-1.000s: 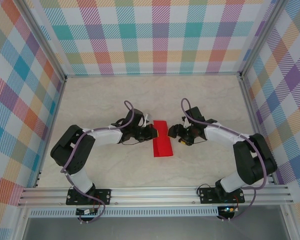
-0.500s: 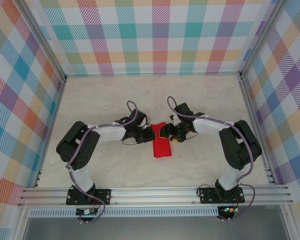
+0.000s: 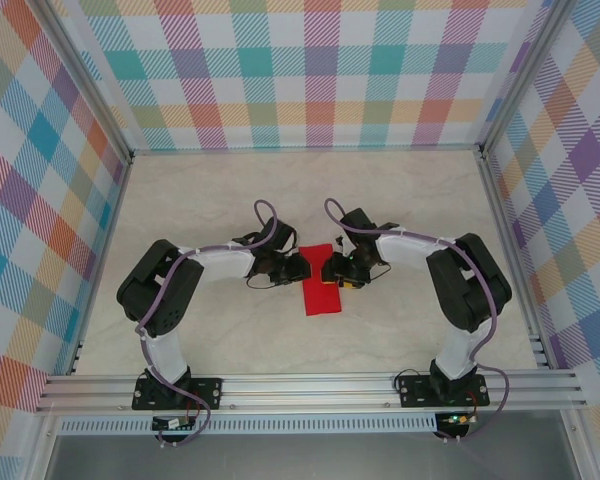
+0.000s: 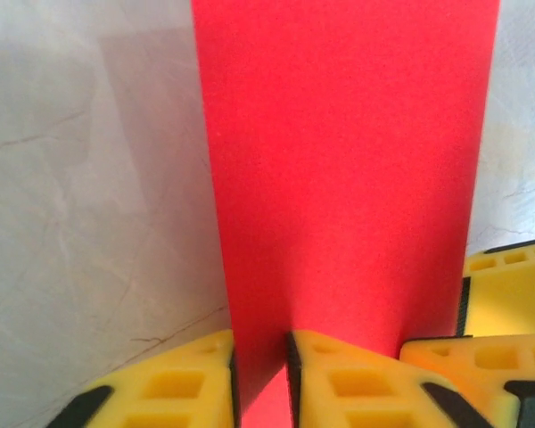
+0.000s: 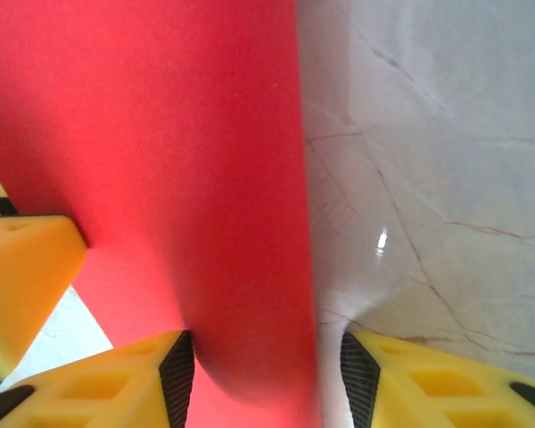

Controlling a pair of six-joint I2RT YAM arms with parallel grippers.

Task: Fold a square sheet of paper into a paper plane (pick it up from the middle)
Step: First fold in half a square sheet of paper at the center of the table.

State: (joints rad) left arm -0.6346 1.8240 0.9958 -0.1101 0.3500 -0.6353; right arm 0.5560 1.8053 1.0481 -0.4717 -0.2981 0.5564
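**Item: work cell, seen from above, L to R**

1. Enclosure: plaid walls [image 3: 40, 200] on L, far and R sides, alu. rail [image 3: 310, 392] along near edge. Contents: marble-look table [image 3: 200, 200], two arms, one paper item.
2. L arm [image 3: 215, 265]: base at near rail, reaches in toward table centre.
3. L gripper [image 3: 298, 268]: at L edge of paper's far end. Wrist view: its yellow fingers [image 4: 174, 383] are nearly closed, with a sliver of red paper in the narrow slot between them, i.e. around the paper's edge, not pinching it.
4. Red paper [image 3: 322, 293]: table centre, between the two grippers. Folded to a long narrow strip, plain, no marks. Near end lies on table. Far end is between the grippers and appears lifted; cannot tell how far.
5. R gripper [image 3: 332, 270]: at R edge of paper's far end, just beside L gripper. Wrist view: jaws parted wide, straddling a rounded fold of the paper. Black pads [image 5: 176, 370]: the one in frame L is touching the paper; the other stands just clear of it, with bare table showing in the gap. Not clamped.
6. R arm [image 3: 420, 245]: base at near rail, reaches in toward centre, mirroring L arm.
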